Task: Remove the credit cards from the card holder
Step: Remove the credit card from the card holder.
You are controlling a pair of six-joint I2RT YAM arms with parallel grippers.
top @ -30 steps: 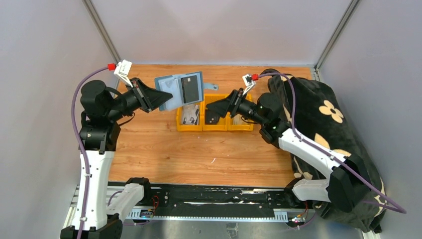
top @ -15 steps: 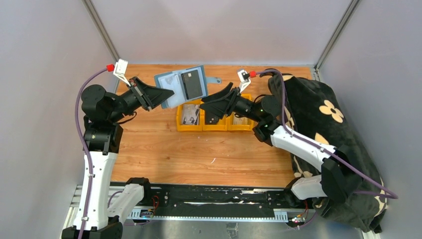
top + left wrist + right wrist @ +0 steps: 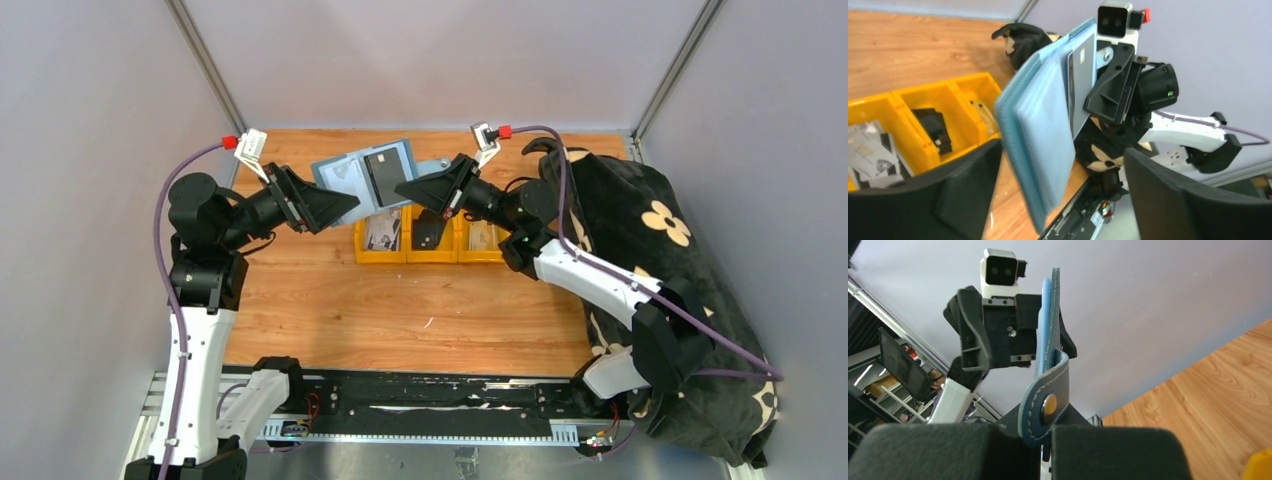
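Left gripper [image 3: 340, 205] releases the open card holder [image 3: 345, 175], tilted in the air above the yellow bins [image 3: 380, 257], with a dark card [image 3: 385, 175] in its pocket. Right gripper [image 3: 408, 188], fingers nearly together, seemingly pinches the holder's edge [image 3: 1045, 405].

Overhead, opposed wrist views sharing card holder [image 3: 345, 185]
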